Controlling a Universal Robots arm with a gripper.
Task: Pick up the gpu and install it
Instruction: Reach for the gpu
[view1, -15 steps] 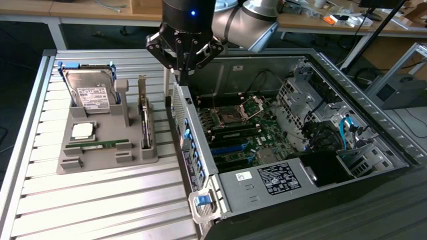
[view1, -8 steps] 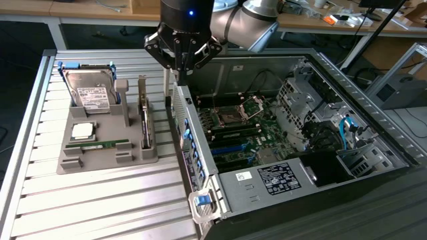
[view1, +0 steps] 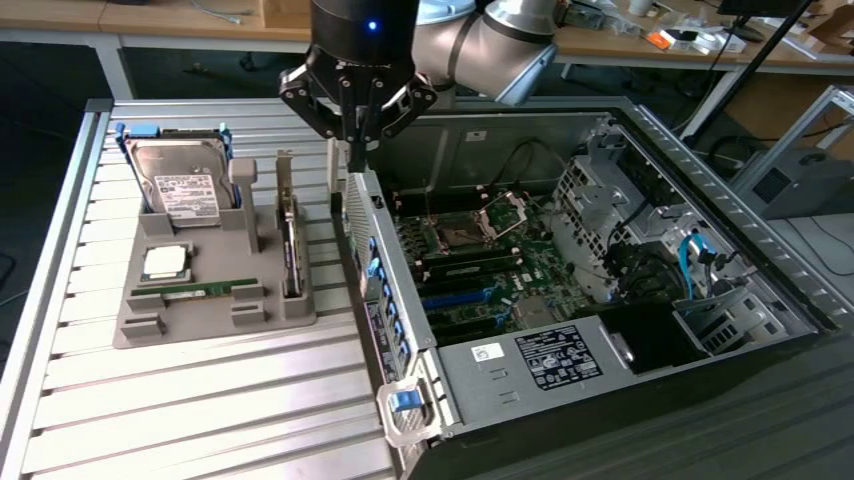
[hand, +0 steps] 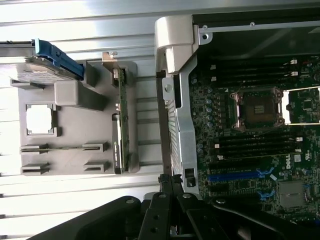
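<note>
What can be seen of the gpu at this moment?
The gpu is a thin flat card standing on its long edge in a slot of the gray holder, beside the hard drive. Its green board edge and dark face show, with a silver metal bracket at one end. Only the holder touches it; the gripper is apart, at the computer case wall.

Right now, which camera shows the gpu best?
The wrist view: the gpu shows its full length, green board beside black cooler. The exterior view shows it on edge in the gray holder, silver bracket rising at one end.
</note>
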